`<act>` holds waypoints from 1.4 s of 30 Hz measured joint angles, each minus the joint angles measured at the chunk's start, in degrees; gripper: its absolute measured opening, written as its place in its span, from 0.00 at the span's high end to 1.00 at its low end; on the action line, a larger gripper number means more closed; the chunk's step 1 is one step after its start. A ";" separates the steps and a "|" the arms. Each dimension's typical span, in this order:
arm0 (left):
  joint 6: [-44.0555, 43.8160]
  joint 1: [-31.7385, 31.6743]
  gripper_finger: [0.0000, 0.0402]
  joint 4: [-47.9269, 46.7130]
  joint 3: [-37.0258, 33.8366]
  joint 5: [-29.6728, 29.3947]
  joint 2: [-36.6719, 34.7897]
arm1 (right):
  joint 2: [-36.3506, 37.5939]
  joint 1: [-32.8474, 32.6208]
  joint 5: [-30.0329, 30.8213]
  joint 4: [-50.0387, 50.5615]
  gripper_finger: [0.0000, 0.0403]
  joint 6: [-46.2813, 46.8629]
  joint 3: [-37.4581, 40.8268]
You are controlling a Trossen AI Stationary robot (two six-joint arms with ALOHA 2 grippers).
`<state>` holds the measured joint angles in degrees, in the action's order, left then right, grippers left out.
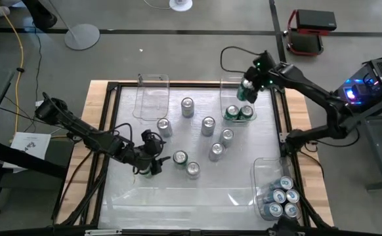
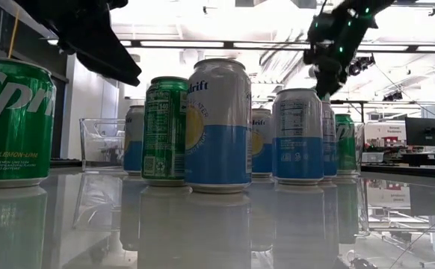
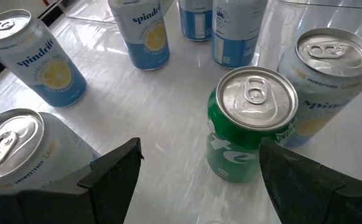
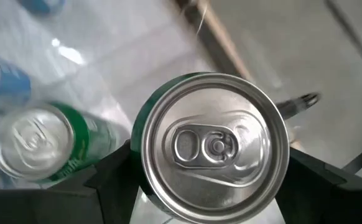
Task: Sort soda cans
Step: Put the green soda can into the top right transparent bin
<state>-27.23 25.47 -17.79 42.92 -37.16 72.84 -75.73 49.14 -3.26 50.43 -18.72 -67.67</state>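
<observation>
Several soda cans stand upright on the table's middle (image 1: 208, 126), most blue and white, some green. My left gripper (image 1: 150, 162) is open near the table's left side, level with a green can (image 3: 249, 124) that stands just ahead of its fingers, untouched. Two blue-and-white cans (image 3: 19, 162) (image 3: 327, 74) flank it. My right gripper (image 1: 249, 88) is shut on a green can (image 4: 215, 149) above the far-right clear bin (image 1: 225, 85), where two green cans (image 1: 239, 113) stand. In the low view this gripper (image 2: 329, 63) hangs above the row of cans. My right gripper pinches the green can by its side wall (image 4: 137, 134), one finger on each side of the body. The can's silver top (image 4: 215, 149) faces the wrist camera. The can is lifted clear above the bin, with another green can (image 4: 38, 143) standing below it.
An empty clear bin (image 1: 151, 95) lies at the far left of the table. A clear bin at the near right (image 1: 262, 172) holds several blue-and-silver cans. The glossy tabletop has a black frame and wooden border (image 1: 96, 105). Free room lies along the near edge.
</observation>
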 joint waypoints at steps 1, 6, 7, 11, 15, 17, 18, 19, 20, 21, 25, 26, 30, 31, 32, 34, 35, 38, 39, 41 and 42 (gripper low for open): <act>0.03 -0.19 0.25 0.11 0.01 -0.01 0.00 | -0.66 0.20 -0.20 -0.07 0.29 -0.33 0.78; 0.02 -0.99 0.25 0.19 0.00 0.01 0.00 | -3.20 0.40 -0.38 -1.48 0.29 -1.13 3.90; 0.02 -1.14 0.25 0.15 0.00 0.00 0.00 | -3.66 0.40 -0.38 -1.79 0.29 -1.23 4.31; 0.36 -1.18 0.25 0.10 0.00 0.02 0.00 | -4.68 0.35 -0.40 -2.07 0.29 -1.29 6.19; 0.34 -1.18 0.25 0.10 0.00 0.04 0.00 | -4.76 0.33 -0.60 -2.87 0.29 -1.53 8.60; 0.34 -1.18 0.25 0.10 0.00 0.04 0.00 | -4.76 0.33 -0.71 -3.25 0.29 -1.85 9.80; 0.34 -1.18 0.25 0.10 0.00 0.04 0.00 | -4.76 0.33 -0.71 -3.61 0.29 -1.90 10.38; 0.34 -1.18 0.25 0.10 0.00 0.04 0.00 | -4.76 0.33 -0.71 -4.07 0.29 -1.90 10.89; 0.32 -1.18 0.25 0.10 0.01 0.04 0.00 | -4.76 0.33 -0.71 -4.55 0.29 -1.92 11.34; 0.30 -1.18 0.25 0.10 0.00 0.04 0.00 | -4.76 0.33 -0.71 -4.80 0.29 -2.05 11.73; 0.30 -1.18 0.25 0.10 0.02 0.04 0.00 | -4.66 0.33 -0.66 -5.26 0.27 -2.17 12.13; 0.30 -1.18 0.25 0.10 0.00 0.04 0.00 | -4.67 0.33 -0.65 -5.33 0.26 -2.12 12.14; 0.27 -1.18 0.25 0.20 0.00 0.05 0.00 | -4.74 0.33 -0.47 -5.94 0.23 -1.93 12.21; 0.27 -1.18 0.25 0.27 0.00 0.06 0.00 | -4.74 0.33 -0.45 -6.06 0.23 -1.95 12.21; 0.27 -1.18 0.25 0.44 0.00 0.08 0.00 | -4.76 0.37 -0.42 -6.21 0.22 -2.11 12.21; 0.32 -1.18 0.25 0.97 0.00 0.08 0.00 | -4.76 0.37 -0.40 -6.26 0.22 -2.29 12.23; 0.32 -1.18 0.25 1.07 0.01 0.09 0.00 | -4.77 0.37 -0.40 -6.30 0.22 -2.31 12.23; 0.32 -1.18 0.25 1.04 0.00 0.10 0.00 | -4.80 0.37 -0.40 -6.53 0.22 -2.34 12.23; 0.32 -1.18 0.25 1.04 0.02 0.10 0.00 | -4.80 0.37 -0.36 -6.67 0.22 -2.36 12.23; 0.32 -1.18 0.25 1.04 0.00 0.10 0.00 | -4.83 0.37 -0.30 -6.87 0.22 -2.72 12.25; 0.32 -1.18 0.25 1.04 0.01 0.10 0.00 | -4.83 0.37 -0.30 -6.88 0.21 -2.78 12.25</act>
<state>-26.92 24.29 -16.75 42.92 -37.06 72.84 -80.55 49.52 -3.56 43.55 -21.50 -55.42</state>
